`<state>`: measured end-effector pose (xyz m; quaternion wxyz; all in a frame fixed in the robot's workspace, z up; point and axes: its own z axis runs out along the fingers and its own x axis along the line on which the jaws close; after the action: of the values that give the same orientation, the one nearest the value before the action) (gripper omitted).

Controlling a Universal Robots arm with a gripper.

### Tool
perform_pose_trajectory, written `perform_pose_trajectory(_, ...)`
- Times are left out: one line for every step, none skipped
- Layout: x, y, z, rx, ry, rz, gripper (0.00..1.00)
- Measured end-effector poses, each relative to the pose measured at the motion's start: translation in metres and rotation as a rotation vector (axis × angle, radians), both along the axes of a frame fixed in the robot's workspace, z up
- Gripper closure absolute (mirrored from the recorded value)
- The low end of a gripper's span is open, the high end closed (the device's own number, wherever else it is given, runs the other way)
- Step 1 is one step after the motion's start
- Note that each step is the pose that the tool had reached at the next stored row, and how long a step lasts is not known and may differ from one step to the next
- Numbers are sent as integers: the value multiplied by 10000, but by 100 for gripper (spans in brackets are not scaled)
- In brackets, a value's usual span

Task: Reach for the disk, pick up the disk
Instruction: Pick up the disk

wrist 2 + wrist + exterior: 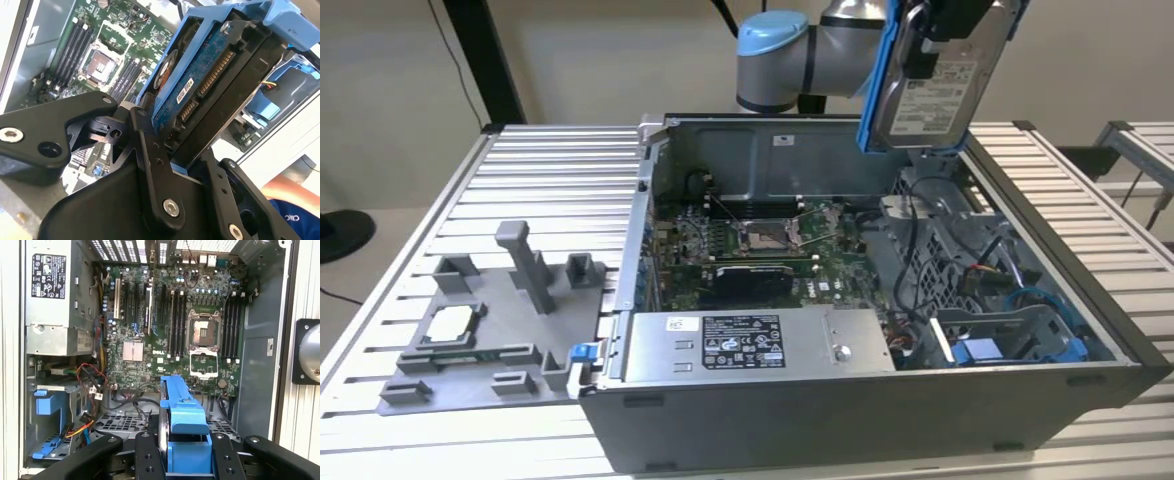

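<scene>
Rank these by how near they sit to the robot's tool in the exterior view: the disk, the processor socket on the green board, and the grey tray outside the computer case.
1. The disk: clamped in the tool, lifted above the case.
2. The processor socket: inside the case, below the tool.
3. The grey tray: farthest, on the table at the exterior view's left.

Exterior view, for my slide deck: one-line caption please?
Robot hand holds the disk lifted above the open computer case.
</scene>
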<state>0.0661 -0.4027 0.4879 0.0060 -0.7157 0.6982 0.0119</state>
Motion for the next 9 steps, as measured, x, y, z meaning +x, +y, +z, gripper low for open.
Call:
perform_pose_trajectory(0,-5,0,0,0,0,100)
perform_pose_trajectory(0,-10,-1,0,0,0,100)
perform_pose_trajectory(1,-15,-1,0,0,1,100)
perform_pose_trajectory(1,-22,-1,0,0,1,100)
perform_pose_trajectory(1,-28,-2,0,0,1,100)
perform_pose_trajectory(2,-36,-2,0,0,1,100)
perform_pose_trajectory(2,-44,-3,0,0,0,100)
perform_pose_trajectory(3,-52,-3,0,0,1,100)
perform_pose_trajectory(3,-59,-4,1,0,1,100)
